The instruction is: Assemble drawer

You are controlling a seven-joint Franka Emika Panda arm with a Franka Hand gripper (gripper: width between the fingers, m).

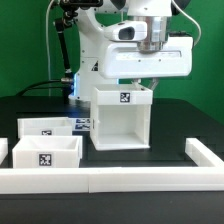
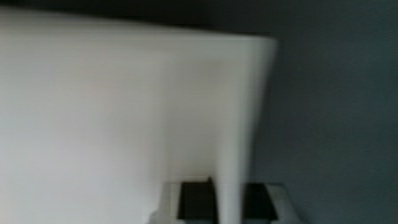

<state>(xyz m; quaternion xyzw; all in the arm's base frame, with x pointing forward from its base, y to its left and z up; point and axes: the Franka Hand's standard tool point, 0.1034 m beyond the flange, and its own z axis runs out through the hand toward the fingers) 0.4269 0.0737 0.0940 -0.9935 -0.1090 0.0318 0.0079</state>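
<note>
The two-finger gripper (image 2: 228,203) pinched a thin wall of the tall boxy white plastic case (image 1: 120,128), badly blurred in the wrist view. In the exterior view its fingertips could not be made out.

Front tray (image 1: 45,156), rear tray (image 1: 48,127): exterior view's left of case (image 1: 118,120), maybe touching.

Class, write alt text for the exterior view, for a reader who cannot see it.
The end effector of a white robot arm meets the top of a tall white case at centre. On the exterior view's left sit a rear tray and a front tray, both white and open; a low white rail runs along the front.
</note>
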